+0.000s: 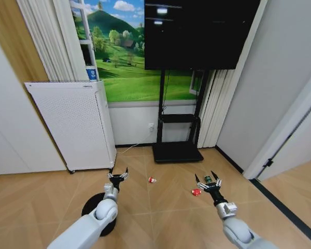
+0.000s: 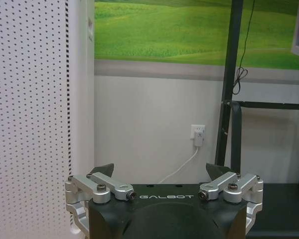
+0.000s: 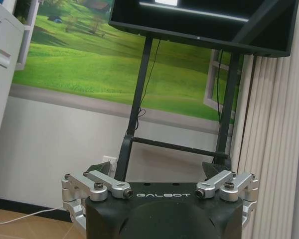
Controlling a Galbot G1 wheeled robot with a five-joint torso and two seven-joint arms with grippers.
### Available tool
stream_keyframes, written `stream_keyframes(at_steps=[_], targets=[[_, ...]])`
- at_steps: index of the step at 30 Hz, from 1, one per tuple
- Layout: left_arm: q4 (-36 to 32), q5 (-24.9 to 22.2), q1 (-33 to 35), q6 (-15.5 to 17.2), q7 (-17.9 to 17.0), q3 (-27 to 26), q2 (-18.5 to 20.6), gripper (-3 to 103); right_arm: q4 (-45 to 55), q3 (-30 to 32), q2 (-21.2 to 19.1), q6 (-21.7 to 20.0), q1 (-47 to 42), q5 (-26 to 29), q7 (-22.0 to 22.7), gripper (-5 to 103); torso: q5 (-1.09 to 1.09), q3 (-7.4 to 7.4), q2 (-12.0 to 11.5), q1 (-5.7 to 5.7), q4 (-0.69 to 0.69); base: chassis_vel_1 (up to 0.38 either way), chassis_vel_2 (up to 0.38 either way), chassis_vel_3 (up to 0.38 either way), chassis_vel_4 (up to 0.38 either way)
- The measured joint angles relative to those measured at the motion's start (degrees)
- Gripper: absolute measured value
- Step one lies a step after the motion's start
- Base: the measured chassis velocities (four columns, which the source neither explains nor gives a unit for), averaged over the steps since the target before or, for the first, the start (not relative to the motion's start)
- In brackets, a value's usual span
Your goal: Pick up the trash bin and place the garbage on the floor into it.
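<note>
Step one not started: both arms are held out over the wood floor [image 1: 160,218], left gripper [image 1: 117,175] and right gripper [image 1: 208,181] both splayed wide, holding nothing. The trash bin [image 1: 93,206] sits on the floor under the left forearm, near the white perforated appliance [image 1: 72,124]. Next move probably needs the left arm down to its rim; garbage lies ahead, one red-and-white piece [image 1: 152,180] mid-floor, another [image 1: 196,192] and the bottle [image 1: 208,179] by the right gripper, short of the TV stand [image 1: 177,151].

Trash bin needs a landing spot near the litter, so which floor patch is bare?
Bare floor lies between the left gripper and right gripper, below the red-and-white piece. Crowded around the right gripper: another red piece and the bottle.
</note>
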Motion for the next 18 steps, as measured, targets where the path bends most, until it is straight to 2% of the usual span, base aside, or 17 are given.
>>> stream_keyframes(at_steps=[4,6,8,13,18], targets=[[0.10,0.05,0.01,-0.04,-0.38,0.04,0.02,100,-0.41,0.19,0.53,0.56,-0.13,-0.63,0.24,100,0.02,0.01,-0.01,0.01,0.03,-0.186,0.252,0.158,-0.208],[0.13,0.27,0.14,-0.08,-0.60,0.02,0.06,100,-0.47,0.55,0.66,0.99,-0.59,-0.60,0.03,100,-0.03,0.01,-0.01,0.01,-0.03,-0.113,0.123,0.020,-0.067],[0.12,0.30,0.18,-0.08,-0.70,0.01,0.08,100,-0.47,0.66,0.67,1.10,-0.73,-0.57,-0.04,100,-0.05,0.00,-0.01,0.01,-0.04,-0.087,-0.007,0.005,-0.053],[-2.94,-1.12,2.71,1.11,-3.93,-0.70,1.56,100,0.29,3.03,1.01,2.08,-4.37,-1.73,-1.00,100,-0.02,-0.03,0.01,-0.08,-0.02,0.038,-0.050,-0.023,0.060],[-3.88,-1.66,4.55,1.33,-4.47,-1.93,2.92,100,0.70,3.31,1.65,2.29,-5.21,-2.78,-1.02,100,-0.03,-0.03,0.02,-0.08,-0.03,0.025,-0.045,-0.023,0.031]])
